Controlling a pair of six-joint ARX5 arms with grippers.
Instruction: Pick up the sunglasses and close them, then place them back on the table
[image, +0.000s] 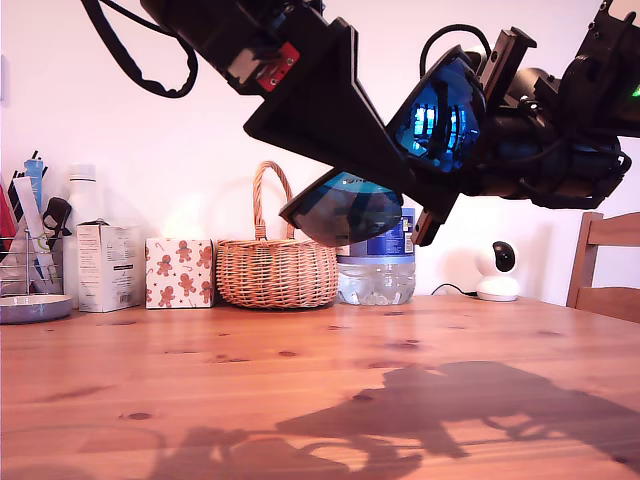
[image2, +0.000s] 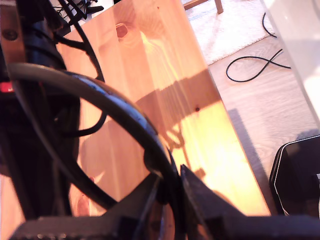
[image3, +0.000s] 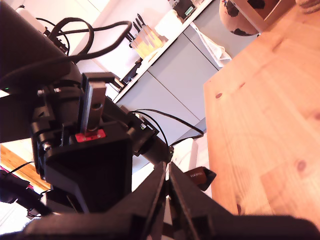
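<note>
Aloft: sunglasses in left pincer | wicker basket contents unseen

Sunglasses: black wraparound sport frame with one blue mirrored shield lens. Held in the air, well clear of the tabletop, tilted steeply. In the exterior view one lens half sits at about 1 o'clock from picture centre, bright blue with window reflections; the other half hangs lower, near centre, darker teal, at roughly 7 o'clock from the first. In the first wrist view a curved black frame edge arcs across the picture. Whether the arms are folded cannot be told.

Table: reddish-brown pine top, visible grain, dark knots. It fills the lower exterior view, from 3 through 6 to 9 o'clock.
</note>
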